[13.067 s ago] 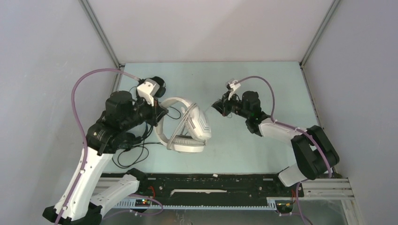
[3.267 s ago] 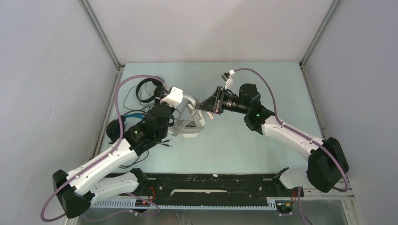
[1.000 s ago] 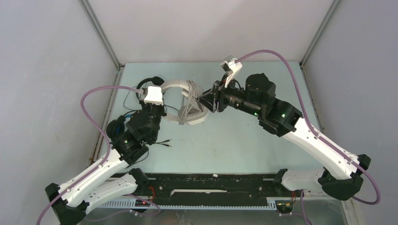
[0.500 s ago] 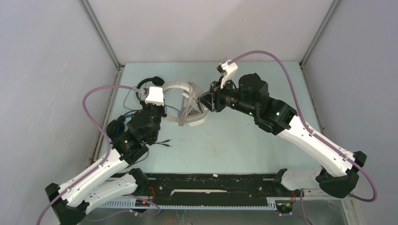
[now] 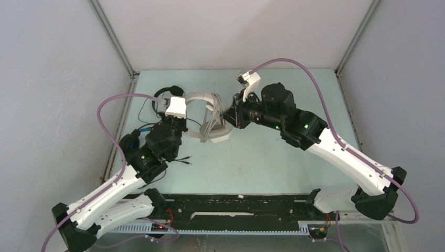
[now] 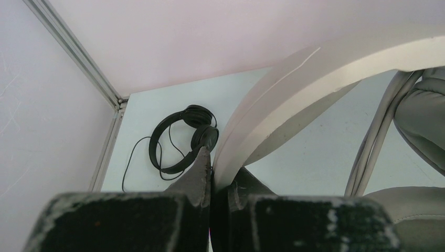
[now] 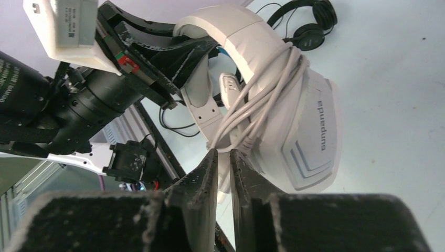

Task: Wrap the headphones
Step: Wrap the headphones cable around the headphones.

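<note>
The white headphones (image 5: 203, 97) are held in the air above the table, their pale cable (image 7: 262, 89) wound in several turns round the headband (image 6: 315, 79) and ear cup (image 7: 309, 136). My left gripper (image 5: 181, 122) is shut on the headband (image 7: 231, 26); the left wrist view shows the band pinched between the jaws of that gripper (image 6: 212, 157). My right gripper (image 5: 226, 113) is at the cup's right side. In its wrist view this gripper (image 7: 223, 152) is open by a narrow gap, with a cable loop right at the tips.
Small black headphones (image 5: 165, 94) lie near the back left corner, also seen as a slim black headset (image 6: 181, 139) with loose cable. A bulkier black headset (image 5: 131, 142) with blue lining sits under my left arm. A black cable with plug (image 5: 181, 160) trails over the table.
The right gripper has shifted slightly left against the white headphones and its jaws have narrowed from clearly open to a thin gap. The left gripper holds the headband as before.
</note>
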Available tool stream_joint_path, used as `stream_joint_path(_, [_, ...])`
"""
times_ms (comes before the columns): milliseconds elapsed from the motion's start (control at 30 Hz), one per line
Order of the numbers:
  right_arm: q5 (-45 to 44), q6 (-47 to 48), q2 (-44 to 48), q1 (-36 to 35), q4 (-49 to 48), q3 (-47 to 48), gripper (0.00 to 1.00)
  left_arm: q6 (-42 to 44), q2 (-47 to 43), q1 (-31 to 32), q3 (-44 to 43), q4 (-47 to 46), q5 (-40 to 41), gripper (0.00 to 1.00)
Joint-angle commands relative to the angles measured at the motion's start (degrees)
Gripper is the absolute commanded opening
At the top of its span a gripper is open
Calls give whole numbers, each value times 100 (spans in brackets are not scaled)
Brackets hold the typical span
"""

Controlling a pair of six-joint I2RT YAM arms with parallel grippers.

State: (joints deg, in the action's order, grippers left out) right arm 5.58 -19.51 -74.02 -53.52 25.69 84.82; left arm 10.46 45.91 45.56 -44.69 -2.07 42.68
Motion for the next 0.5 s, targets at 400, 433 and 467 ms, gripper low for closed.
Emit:
stream_joint_path(400, [299, -308, 214, -54, -396, -158, 17, -519, 0, -33, -570, -538, -102, 0])
stream_joint_path(433, [284, -301, 273, -61, -406, -158, 18, -517, -10, -34, -556, -542, -102, 0])
stream_joint_path(467, [229, -307, 330, -62, -407, -158, 19, -517, -13, -30, -551, -550, -102, 0])
